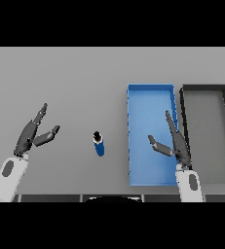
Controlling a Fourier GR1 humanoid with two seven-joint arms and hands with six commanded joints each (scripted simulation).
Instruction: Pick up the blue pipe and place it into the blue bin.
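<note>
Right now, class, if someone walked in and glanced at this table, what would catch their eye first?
The bright blue bin right of centre stands out most, with the robot's open right hand hovering over it. Beside it, at the far right, lies a black bin. The small blue pipe stands alone mid-table, with the open left hand off to its left.

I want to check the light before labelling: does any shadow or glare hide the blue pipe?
Head view: even, flat light, with no glare and no strong shadow; the blue pipe stands out clearly on the grey table, apart from both hands and left of the blue bin.
</note>
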